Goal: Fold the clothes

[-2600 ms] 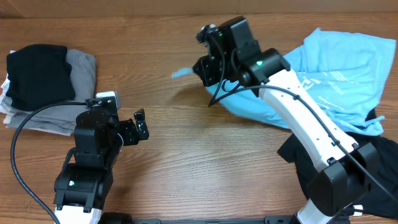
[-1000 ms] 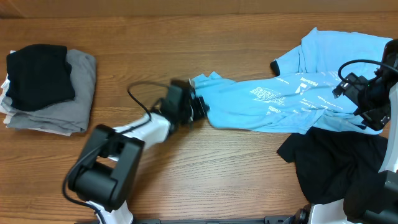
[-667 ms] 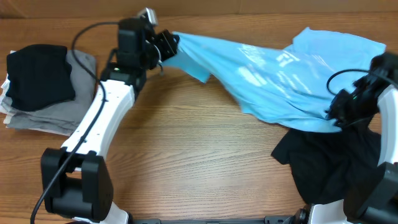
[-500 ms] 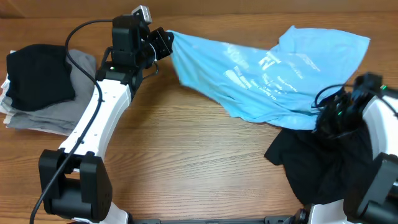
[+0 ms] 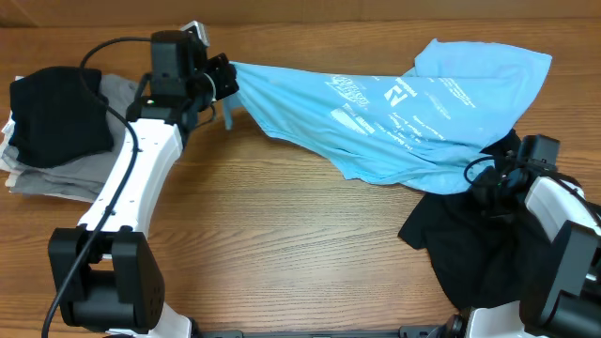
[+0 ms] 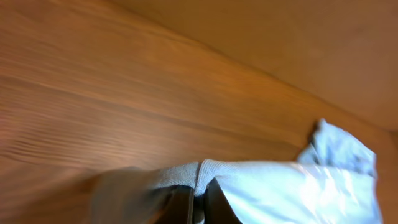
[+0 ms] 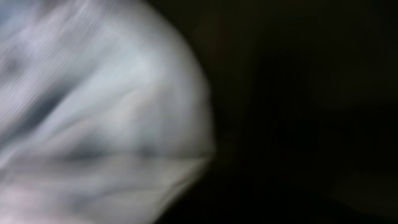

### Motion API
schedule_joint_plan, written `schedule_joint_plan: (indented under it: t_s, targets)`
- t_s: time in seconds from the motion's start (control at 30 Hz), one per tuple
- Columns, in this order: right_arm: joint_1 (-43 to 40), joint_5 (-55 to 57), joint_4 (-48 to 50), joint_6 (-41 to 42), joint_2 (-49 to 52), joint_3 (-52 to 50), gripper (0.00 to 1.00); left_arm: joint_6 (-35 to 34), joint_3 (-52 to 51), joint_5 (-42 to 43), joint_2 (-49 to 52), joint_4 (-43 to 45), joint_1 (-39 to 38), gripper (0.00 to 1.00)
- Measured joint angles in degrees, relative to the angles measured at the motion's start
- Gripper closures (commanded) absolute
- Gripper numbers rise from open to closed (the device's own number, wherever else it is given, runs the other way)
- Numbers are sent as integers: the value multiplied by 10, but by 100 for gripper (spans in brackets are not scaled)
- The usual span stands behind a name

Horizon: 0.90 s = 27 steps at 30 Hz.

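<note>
Clothes [image 5: 394, 117] across wooden table [image 5: 300, 249]

Matt sky-blue cloth T-shirt [image 5: 376, 122], matt black cloth garment [image 5: 484, 263], smooth wood-grain table [image 5: 282, 244], glossy white plastic left arm casing [image 5: 131, 188]

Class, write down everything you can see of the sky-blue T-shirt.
The sky-blue T-shirt is soft, creased fabric with white print, drawn out across the far side of the table. One end is pinched in the shut left gripper, where the left wrist view shows a stitched hem. The other end lies bunched, its lower edge meeting a black garment beside the right gripper.
</note>
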Motion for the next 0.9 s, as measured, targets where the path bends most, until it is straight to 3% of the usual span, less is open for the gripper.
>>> schedule_joint_plan:
  t_s: [0.23, 0.3, 0.33, 0.5, 0.57, 0.63, 0.7, 0.83, 0.9]
  targets:
    - [-136, 53, 50, 24, 0, 1, 96, 27, 0, -51, 0, 47, 59, 95]
    - [-175, 64, 51, 29, 0, 3, 95, 34, 0, -62, 0, 70, 64, 93]
    - [-198, 73, 49, 34, 0, 3, 89, 40, 0, -67, 0, 84, 64, 93]
    - [-295, 90, 24, 84, 0, 12, 90, 56, 0, -98, 0, 115, 64, 89]
    - [-326, 53, 18, 89, 0, 27, 88, 59, 0, -107, 0, 117, 66, 70]
    - [-335, -18, 11, 76, 0, 58, 87, 66, 1, -113, 0, 116, 68, 66]
    - [-328, -89, -6, 50, 0, 97, 86, 69, 14, -116, 0, 108, 74, 30]
    - [-260, -198, -96, -38, 0, 207, 85, 72, 74, -85, 0, 40, 78, 16]
    - [-211, -209, -125, -74, -1, 229, 85, 73, 98, -45, 0, -6, 73, 14]
